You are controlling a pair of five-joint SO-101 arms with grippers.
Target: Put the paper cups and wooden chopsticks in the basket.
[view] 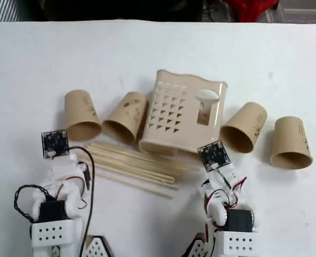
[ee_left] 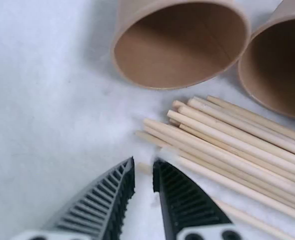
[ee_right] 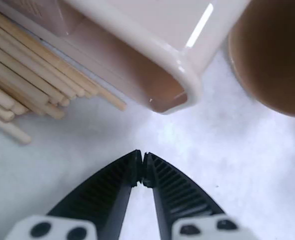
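Left wrist view: left claw [ee_left: 143,169], jaws narrowly parted, sits just short of the near ends of the pale wooden chopsticks [ee_left: 227,145], whose long axis runs toward the right claw [ee_right: 141,159], pressed shut. Beyond lie four brown paper cups [view: 83,116] and one cream plastic basket [view: 182,112], all tipped; chopsticks overlap beyond counting.

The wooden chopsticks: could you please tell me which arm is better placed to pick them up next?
Left, probably. The left end effector hangs slightly open at the near ends of the chopsticks. The right end effector is shut and faces the basket, with the chopsticks off to its side.
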